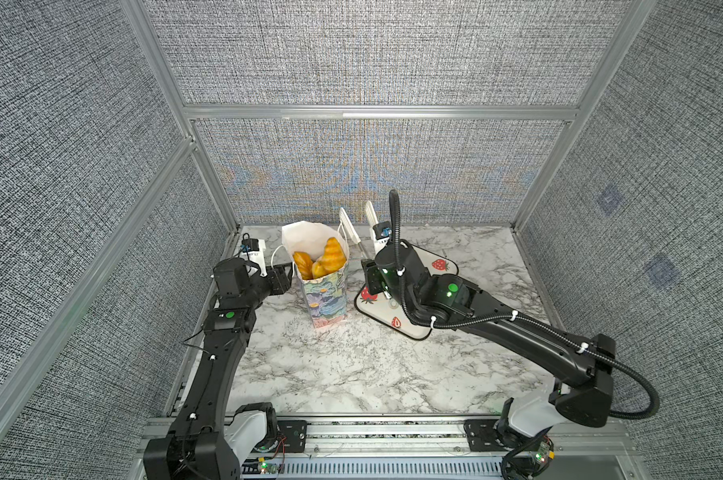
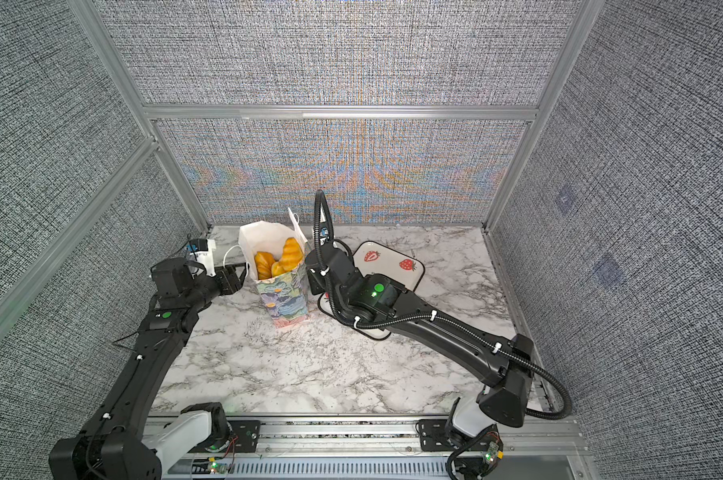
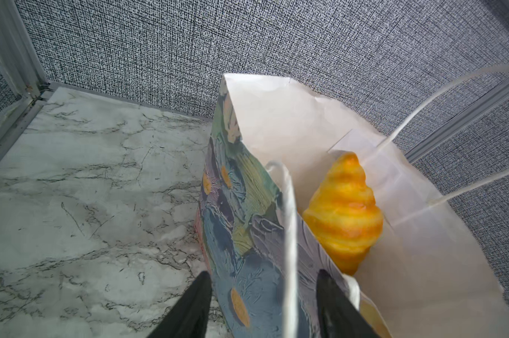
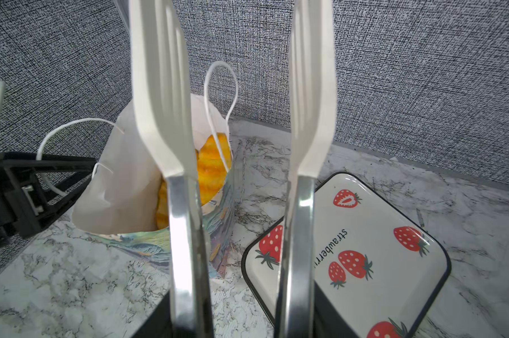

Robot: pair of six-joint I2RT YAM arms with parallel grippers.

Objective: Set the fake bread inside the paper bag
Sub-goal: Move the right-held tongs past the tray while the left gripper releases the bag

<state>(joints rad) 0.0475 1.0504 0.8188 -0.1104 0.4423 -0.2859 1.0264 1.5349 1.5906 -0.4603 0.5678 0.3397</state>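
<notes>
**A:** Nearest the lens are the tongs (image 4: 159,102): white slotted plastic blades on bright metal arms, pinched at their base by the right gripper's (image 4: 241,319) jaws. Why are they raised just beside the bag (image 4: 124,187)?

**B:** I'd judge the loading is finished. The blades stand apart with nothing between them. What shows of the tray (image 4: 379,210) beside the bag is bare: smooth white, black rim, strawberry print.

**A:** So the bread (image 3: 344,213) is in the bag?

**B:** Yes. Glossy, ridged golden croissants are piled near its rim, one standing on end against the white inner wall.

**A:** And the left gripper (image 3: 264,273)?

**B:** Its jaws are spread, straddling the bag's painted wall and a cord handle. I can't tell whether they touch either. It is probably there to steady the thin, creased paper, which could tip or fold on the smooth marble-look table (image 3: 72,204).
</notes>
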